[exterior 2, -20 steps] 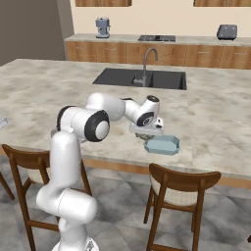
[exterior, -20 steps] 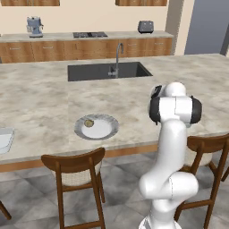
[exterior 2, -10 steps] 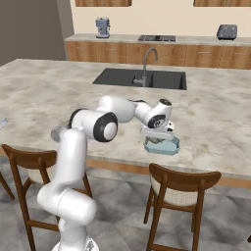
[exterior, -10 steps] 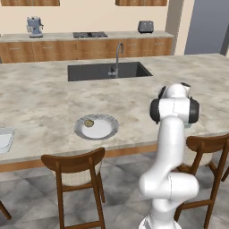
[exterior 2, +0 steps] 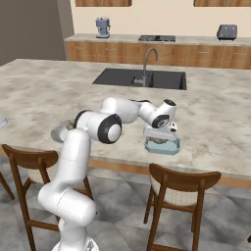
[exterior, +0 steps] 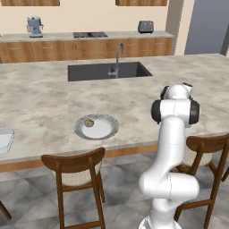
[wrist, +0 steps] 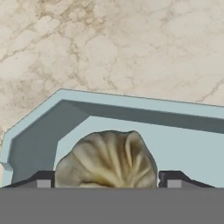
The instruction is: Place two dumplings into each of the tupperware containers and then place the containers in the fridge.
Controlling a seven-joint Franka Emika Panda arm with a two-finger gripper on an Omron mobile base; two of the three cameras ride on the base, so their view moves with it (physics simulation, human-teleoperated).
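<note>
Jaws apart, the gripper (wrist: 105, 183) straddles a dumpling (wrist: 107, 159) inside a tupperware container (exterior 2: 162, 145) on the marble island; a plate (exterior: 96, 127) sits well apart.

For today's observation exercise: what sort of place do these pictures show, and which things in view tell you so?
A rendered home kitchen, most likely. A sink with a tap is set into a marble island counter, and a coffee machine, toaster and stovetop sit on the back counter.

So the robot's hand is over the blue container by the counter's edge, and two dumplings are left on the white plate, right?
Not quite: the left base view shows one dumpling on the plate, not two. The gripper is indeed over the blue container.
</note>
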